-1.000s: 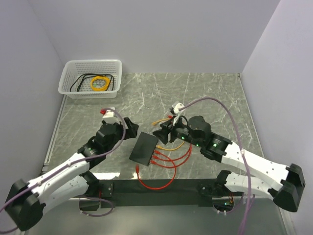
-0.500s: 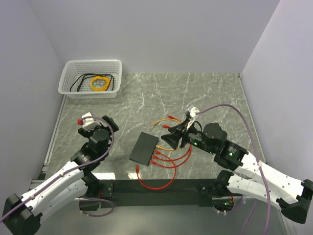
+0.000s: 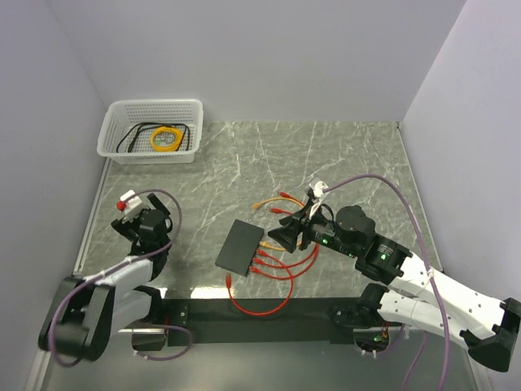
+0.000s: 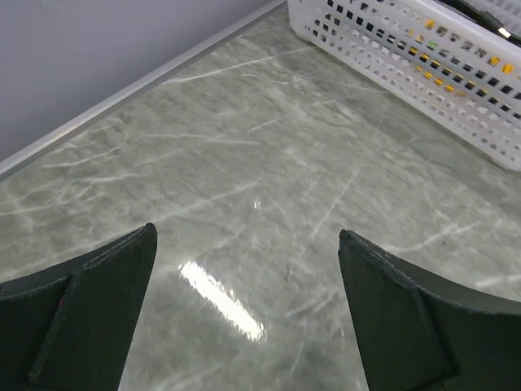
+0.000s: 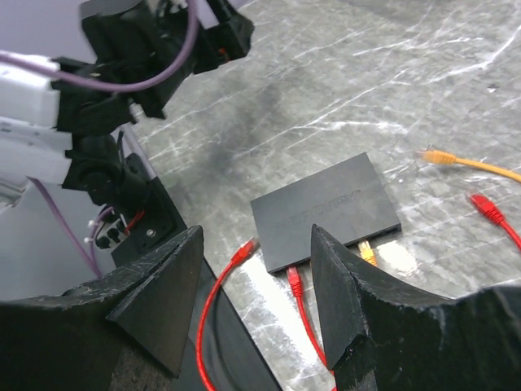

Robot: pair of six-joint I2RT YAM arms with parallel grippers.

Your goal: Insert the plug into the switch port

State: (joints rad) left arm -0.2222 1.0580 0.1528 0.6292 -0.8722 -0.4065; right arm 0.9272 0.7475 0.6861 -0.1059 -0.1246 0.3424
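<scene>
The flat black switch (image 3: 239, 246) lies near the table's front; several red cords and an orange one are plugged into its port edge (image 5: 342, 248). One red plug (image 3: 230, 281) (image 5: 244, 251) lies loose by the switch's front corner. A second loose red plug (image 3: 282, 209) (image 5: 486, 206) lies behind it. My right gripper (image 3: 275, 236) (image 5: 256, 232) hovers open just right of the switch, holding nothing. Far to the left, my left gripper (image 3: 130, 220) (image 4: 246, 236) stands wide open over bare table.
A white mesh basket (image 3: 114, 138) (image 4: 423, 65) with black and yellow cords stands at the back left. A loose orange connector (image 3: 259, 205) (image 5: 437, 155) lies behind the switch. A red cord loop (image 3: 260, 309) hangs over the black base rail (image 3: 203, 314).
My left arm has swung away from the switch to the table's left side and drawn back. The right gripper backed off slightly to the right, then stayed still.
</scene>
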